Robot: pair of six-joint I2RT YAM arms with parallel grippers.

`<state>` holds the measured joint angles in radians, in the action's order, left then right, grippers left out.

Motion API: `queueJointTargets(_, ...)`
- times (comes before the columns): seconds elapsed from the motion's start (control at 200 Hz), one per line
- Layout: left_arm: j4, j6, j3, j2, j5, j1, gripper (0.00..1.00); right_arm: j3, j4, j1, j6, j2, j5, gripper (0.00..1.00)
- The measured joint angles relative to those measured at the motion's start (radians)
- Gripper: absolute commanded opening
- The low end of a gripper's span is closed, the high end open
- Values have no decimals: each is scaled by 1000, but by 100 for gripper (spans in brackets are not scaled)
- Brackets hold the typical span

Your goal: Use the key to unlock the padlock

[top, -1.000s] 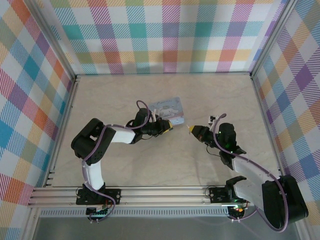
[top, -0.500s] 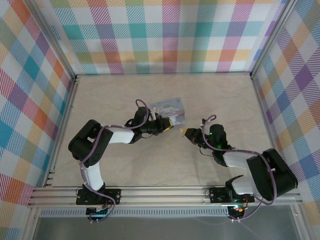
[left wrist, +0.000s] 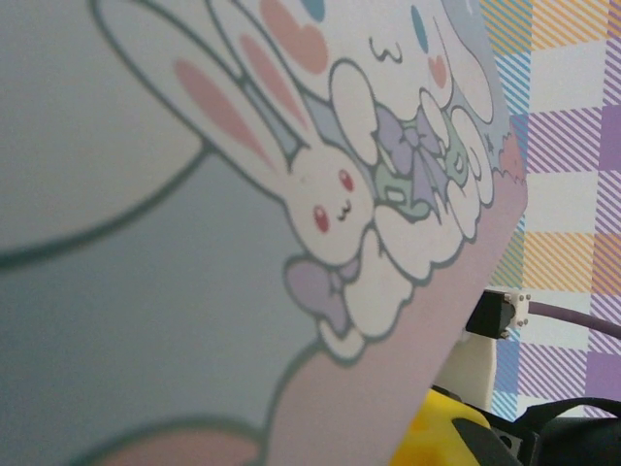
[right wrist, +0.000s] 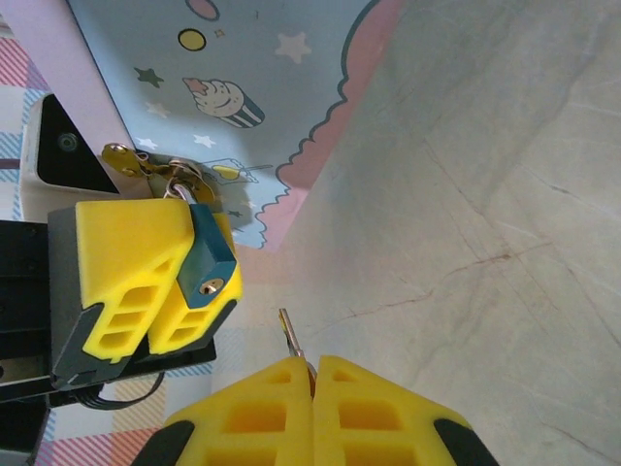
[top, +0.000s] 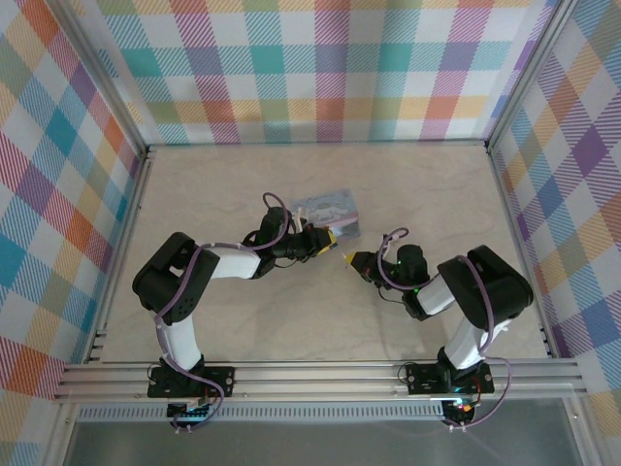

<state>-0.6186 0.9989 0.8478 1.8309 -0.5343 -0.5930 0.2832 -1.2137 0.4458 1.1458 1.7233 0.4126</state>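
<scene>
Padlock (right wrist: pixel 209 260), left-centre in the right wrist view, is gripped by the left end effector (top: pixel 327 241) beside the tin (right wrist: pixel 243 87). Key (right wrist: pixel 290 333), lower centre, is pinched in the closed right end effector (right wrist: pixel 312 374), its tip near the padlock but apart, above the tabletop (right wrist: pixel 485 243).

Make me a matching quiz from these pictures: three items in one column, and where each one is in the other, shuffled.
Things:
1. small blue padlock
2. thin silver metal key
3. pale blue rectangular cartoon tin

Places:
A. resting on the marble table
B. pinched in the shut right gripper
C. clamped in the left gripper

Pairs: 1-C, 2-B, 3-A.
</scene>
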Motion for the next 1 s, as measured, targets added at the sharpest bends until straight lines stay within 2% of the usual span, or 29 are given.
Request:
queueJointTargets(0.15, -13, 4, 0, 0, 0, 0, 10, 9, -84, 8, 23, 61, 11, 0)
queueJointTargets(0.365, -15, 7, 0, 0, 0, 0, 11, 19, -125, 21, 30, 63, 13, 0)
queueJointTargets(1.0, -25, 15, 0, 0, 0, 0, 10, 27, -138, 26, 47, 58, 12, 0)
